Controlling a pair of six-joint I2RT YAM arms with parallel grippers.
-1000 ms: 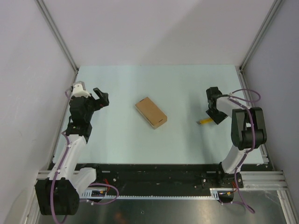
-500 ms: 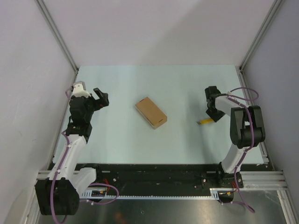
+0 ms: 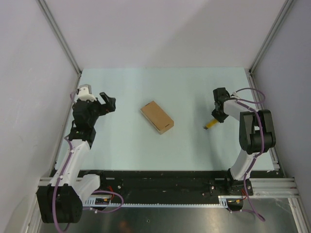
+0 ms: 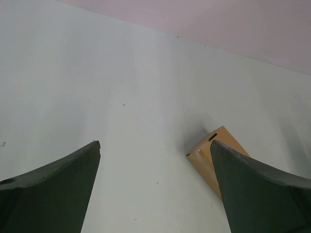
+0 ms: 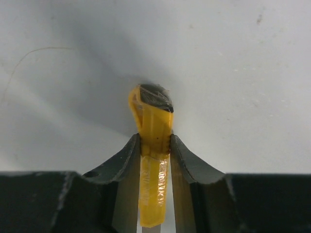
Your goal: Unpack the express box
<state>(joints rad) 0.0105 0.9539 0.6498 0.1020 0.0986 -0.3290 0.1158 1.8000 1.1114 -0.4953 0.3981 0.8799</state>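
Right wrist is showing my right gripper (image 5: 154,145) clamping the knife (image 5: 153,116); I'm planning a level lift, no twisting. Meanwhile my left gripper (image 3: 108,103) is hanging released, and the box (image 3: 157,117) is lying closed mid-table.

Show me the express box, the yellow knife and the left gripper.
express box (image 3: 157,117): top view, middle of top face.
yellow knife (image 5: 155,127): right wrist view, yellow body near its black tip.
left gripper (image 4: 154,143): left wrist view, midway between fingertips.

There is one brown cardboard box (image 3: 157,117) and one yellow knife (image 3: 209,125). There are two hands, the left hand (image 3: 109,103) and the right hand (image 3: 216,117). One pale worktop (image 3: 184,92) carries everything.
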